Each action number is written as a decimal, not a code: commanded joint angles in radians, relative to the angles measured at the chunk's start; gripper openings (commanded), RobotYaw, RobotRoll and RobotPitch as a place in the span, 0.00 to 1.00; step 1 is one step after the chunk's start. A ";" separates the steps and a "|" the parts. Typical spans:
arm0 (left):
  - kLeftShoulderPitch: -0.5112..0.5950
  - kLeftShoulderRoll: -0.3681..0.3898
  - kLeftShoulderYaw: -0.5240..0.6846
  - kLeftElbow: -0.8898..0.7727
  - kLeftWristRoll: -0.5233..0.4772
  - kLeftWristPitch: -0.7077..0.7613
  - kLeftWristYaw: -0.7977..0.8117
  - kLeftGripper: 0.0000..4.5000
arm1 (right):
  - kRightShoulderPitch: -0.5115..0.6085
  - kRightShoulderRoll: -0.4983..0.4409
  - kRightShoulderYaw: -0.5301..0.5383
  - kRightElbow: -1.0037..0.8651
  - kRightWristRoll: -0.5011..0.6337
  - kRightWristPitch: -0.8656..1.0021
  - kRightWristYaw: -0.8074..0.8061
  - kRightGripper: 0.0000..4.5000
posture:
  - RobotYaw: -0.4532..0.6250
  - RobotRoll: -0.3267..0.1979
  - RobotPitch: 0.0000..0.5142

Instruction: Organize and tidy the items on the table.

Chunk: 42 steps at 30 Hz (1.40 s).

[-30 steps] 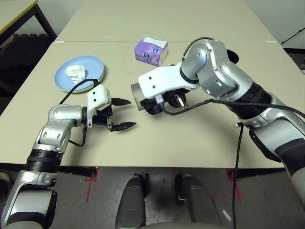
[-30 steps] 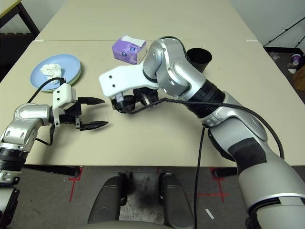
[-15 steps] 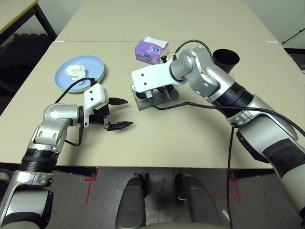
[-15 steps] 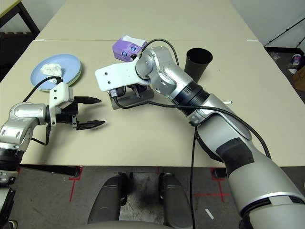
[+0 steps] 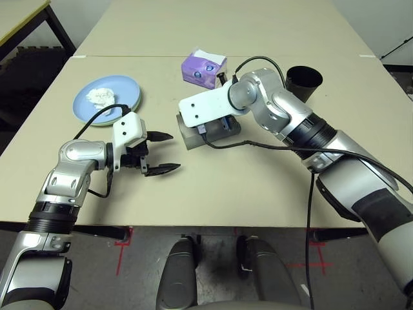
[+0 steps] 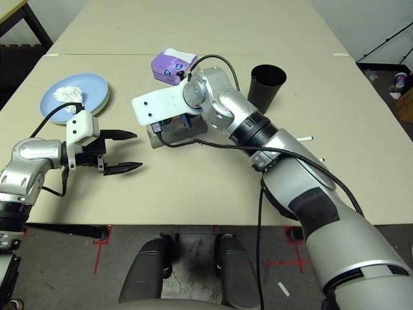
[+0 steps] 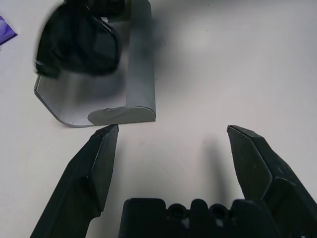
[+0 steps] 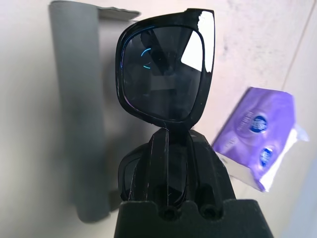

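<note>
**Right wrist view: sunglasses pinched over the open case**

Right wrist view shows the right gripper (image 8: pixel 171 148) with its fingers (image 8: pixel 161 163) pressed onto the bridge of the sunglasses (image 8: pixel 166 69), one dark lens standing up in front of the camera. Just behind the lens lies the grey case (image 8: pixel 79 114), open on the bench (image 5: pixel 258 187), and the purple tissue box (image 8: pixel 257 136) sits near it on the far side.

From the head camera, the right arm reaches across to the middle of the bench, its white wrist housing over the case (image 5: pixel 193 135), which lies just in front of the tissue box (image 5: pixel 204 68). The cup (image 5: pixel 304 81) stands upright to the right of the arm's elbow. Two white pens poke out from behind the right forearm.

The left gripper (image 5: pixel 161 154) hovers near the bench's front left, fingers spread wide and holding nothing, pointing toward the case; in the left wrist view the case (image 7: pixel 138 84) lies just beyond the fingertips (image 7: pixel 106 144). Behind the left arm, the blue plate (image 5: pixel 103 103) rests on the green plate (image 5: pixel 132 108), with the crumpled tissue (image 5: pixel 100 95) lying on top.
</note>
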 commanded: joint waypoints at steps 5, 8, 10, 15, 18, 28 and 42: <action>0.013 0.006 0.002 -0.030 -0.001 0.011 -0.001 1.00 | 0.042 0.009 0.013 -0.010 -0.042 -0.008 -0.050 0.08 | 0.46 0.62 0.33; 0.010 0.006 0.001 -0.029 0.000 0.012 -0.003 1.00 | 0.048 0.008 0.012 0.003 -0.054 -0.025 -0.075 0.08 | 0.46 0.62 0.33; 0.008 0.006 0.000 -0.028 0.000 0.012 -0.004 1.00 | 0.049 0.008 0.009 0.006 -0.057 -0.031 -0.079 0.08 | 0.46 0.62 0.33; 0.010 0.008 0.001 -0.028 -0.001 0.012 -0.006 1.00 | 0.053 0.006 0.007 -0.002 -0.063 -0.039 -0.074 0.08 | 0.46 0.62 0.33; 0.013 0.009 0.002 -0.030 -0.001 0.013 -0.006 1.00 | 0.057 0.005 0.006 -0.010 -0.066 -0.036 -0.067 0.08 | 0.46 0.62 0.33; 0.011 0.007 -0.001 -0.031 -0.001 0.016 -0.005 1.00 | 0.052 0.013 0.006 -0.018 -0.076 -0.034 -0.071 0.08 | 0.46 0.62 0.33; 0.010 0.006 -0.002 -0.031 0.001 0.012 -0.005 1.00 | 0.065 0.049 0.024 -0.026 -0.109 0.004 -0.062 0.08 | 0.46 0.62 0.32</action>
